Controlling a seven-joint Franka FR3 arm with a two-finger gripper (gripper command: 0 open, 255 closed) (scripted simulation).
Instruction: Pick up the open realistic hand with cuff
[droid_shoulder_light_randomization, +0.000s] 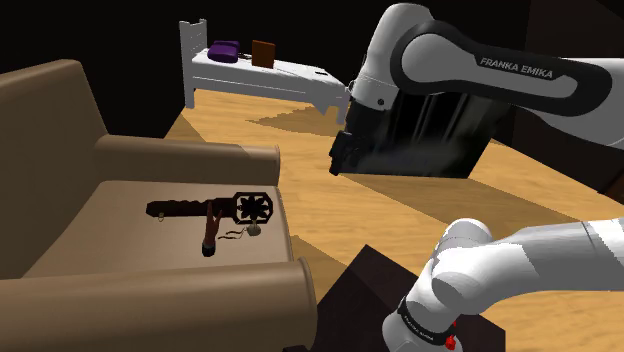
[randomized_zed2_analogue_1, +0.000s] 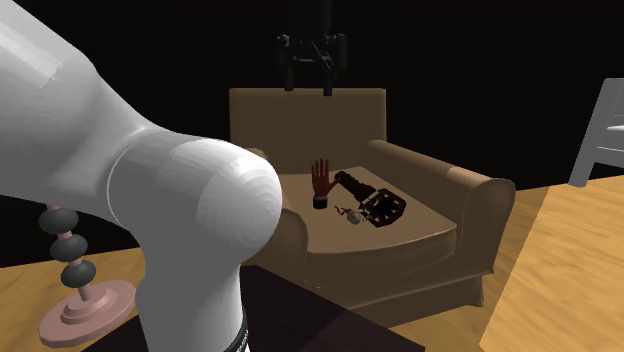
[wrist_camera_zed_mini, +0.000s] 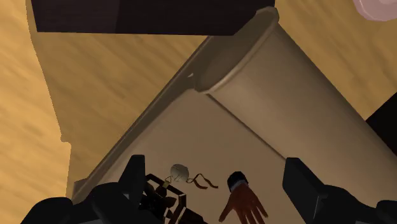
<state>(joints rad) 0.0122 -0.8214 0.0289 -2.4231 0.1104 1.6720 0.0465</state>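
Room: wood floor (randomized_zed2_analogue_1: 570, 260), brown armchair (randomized_zed2_analogue_1: 450, 200), black area (randomized_zed2_analogue_1: 150, 60) behind.
Hand with cuff (randomized_zed2_analogue_1: 320, 185): rested on armchair seat, just beside black pedal (randomized_zed2_analogue_1: 385, 208).
Gripper (randomized_zed2_analogue_1: 308, 85): hung well above seat, fingers (wrist_camera_zed_mini: 305, 184) apart, gripped nothing.

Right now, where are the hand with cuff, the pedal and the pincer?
hand with cuff (randomized_zed2_analogue_1: 320, 184), second exterior view, on its palm.
pedal (randomized_zed2_analogue_1: 384, 208), second exterior view, on its black body.
pincer (randomized_zed2_analogue_1: 308, 88), second exterior view, midway between its fingertips.
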